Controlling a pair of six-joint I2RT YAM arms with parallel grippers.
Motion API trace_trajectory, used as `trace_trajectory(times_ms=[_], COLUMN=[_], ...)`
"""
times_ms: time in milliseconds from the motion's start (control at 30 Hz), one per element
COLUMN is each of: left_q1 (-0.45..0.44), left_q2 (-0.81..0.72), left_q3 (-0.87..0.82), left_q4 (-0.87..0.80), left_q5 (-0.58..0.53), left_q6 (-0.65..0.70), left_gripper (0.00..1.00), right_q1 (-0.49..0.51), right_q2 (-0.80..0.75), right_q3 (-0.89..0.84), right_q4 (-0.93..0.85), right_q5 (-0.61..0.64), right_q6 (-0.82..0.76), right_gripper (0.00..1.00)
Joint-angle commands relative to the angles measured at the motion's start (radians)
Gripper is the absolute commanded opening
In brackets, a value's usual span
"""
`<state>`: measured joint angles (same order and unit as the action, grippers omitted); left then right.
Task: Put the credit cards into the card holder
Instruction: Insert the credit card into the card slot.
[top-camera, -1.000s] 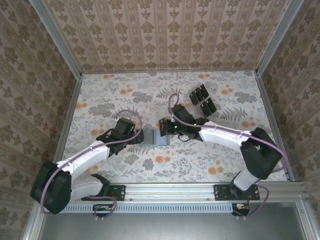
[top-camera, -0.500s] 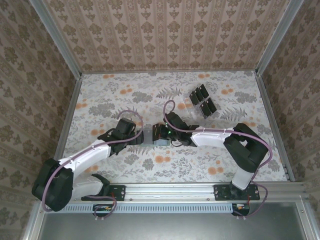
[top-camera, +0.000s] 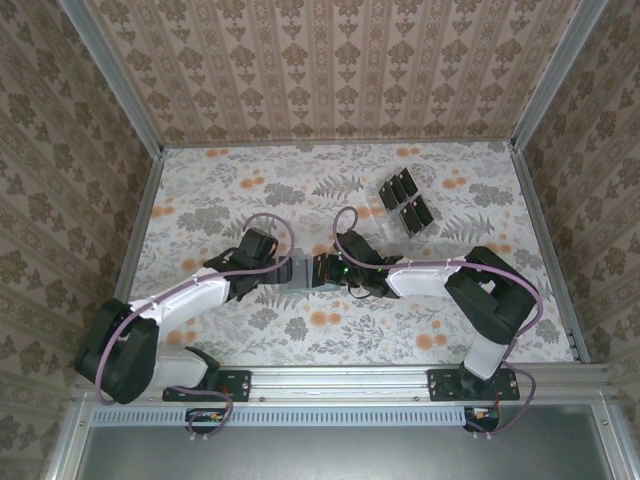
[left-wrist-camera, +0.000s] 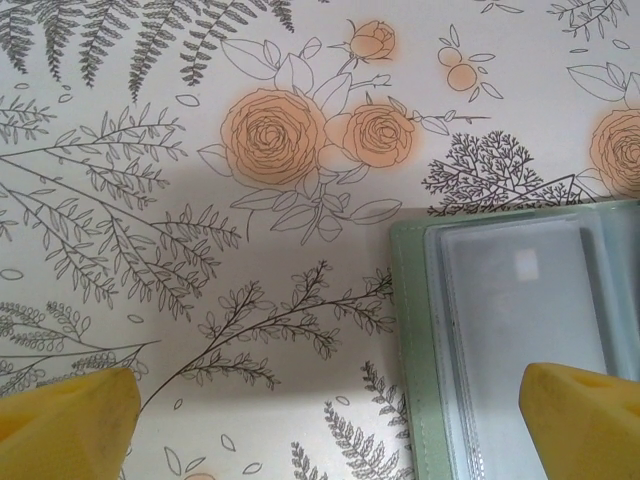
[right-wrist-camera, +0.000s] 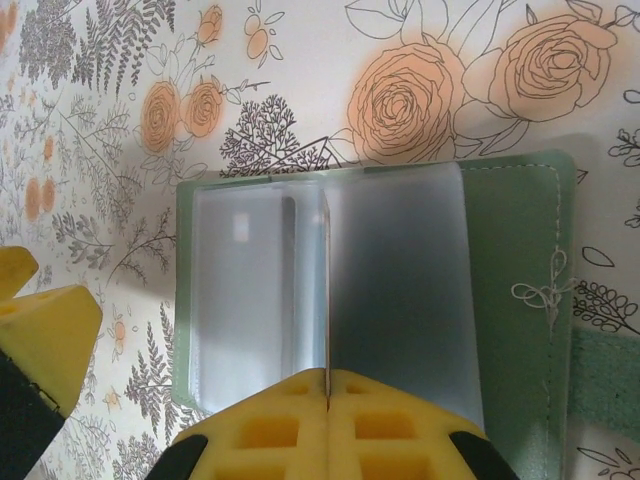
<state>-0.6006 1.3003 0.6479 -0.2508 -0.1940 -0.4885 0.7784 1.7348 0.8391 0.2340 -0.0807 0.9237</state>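
The card holder (top-camera: 299, 272) lies open and flat near the middle of the table (top-camera: 200, 200), somewhat closer to the near edge than to the far one. Its sage-green cover faces down and its clear sleeves (right-wrist-camera: 390, 280) face up. In the right wrist view the holder (right-wrist-camera: 520, 260) shows two sleeve pages side by side, with light stitching on the green flap at the right.

The right gripper (right-wrist-camera: 325, 410) hangs over the holder. Its yellow fingertips are pressed together on a thin dark credit card (right-wrist-camera: 325, 290), seen edge-on as a line running over the gap between the two pages. From above, this gripper (top-camera: 322, 270) sits at the holder's right end.

The left gripper (top-camera: 280, 272) sits at the holder's left end. In its own wrist view the left gripper (left-wrist-camera: 325, 425) is spread wide. One fingertip is over the bare table and the other over a sleeve of the holder (left-wrist-camera: 415, 330); whether that one touches it I cannot tell.

The other credit cards (top-camera: 404, 200) stand in a clear tray (top-camera: 380, 208), well apart from the holder, toward the far right corner of the table.
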Motion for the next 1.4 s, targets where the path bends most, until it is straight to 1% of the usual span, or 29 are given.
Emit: trace_trajectory(times_ms=[0, 333, 600, 767, 1033, 1367], left_q1=[-0.010, -0.040, -0.038, -0.031, -0.025, -0.021], left_q2=[0.039, 0.150, 0.138, 0.135, 0.143, 0.148], left_q3=[0.030, 0.039, -0.004, -0.023, -0.036, -0.039], left_q4=[0.018, 0.043, 0.013, 0.016, 0.020, 0.025], left_q5=[0.019, -0.022, -0.068, -0.072, -0.076, -0.079], left_q6=[0.031, 0.015, 0.002, -0.002, 0.001, 0.005], left_gripper=[1.00, 1.00, 1.00, 1.00, 1.00, 1.00], right_q1=[-0.007, -0.007, -0.012, -0.029, -0.061, -0.071], right_q2=[0.017, 0.024, 0.016, 0.006, -0.018, 0.009], right_q3=[-0.022, -0.044, -0.053, -0.061, -0.090, -0.121], right_q4=[0.032, 0.060, 0.071, 0.089, 0.230, 0.375], right_q5=[-0.004, -0.010, -0.012, -0.029, -0.129, -0.160], right_q6=[0.017, 0.032, 0.038, 0.041, 0.024, -0.003], right_gripper=[0.00, 0.00, 0.00, 0.00, 0.00, 0.00])
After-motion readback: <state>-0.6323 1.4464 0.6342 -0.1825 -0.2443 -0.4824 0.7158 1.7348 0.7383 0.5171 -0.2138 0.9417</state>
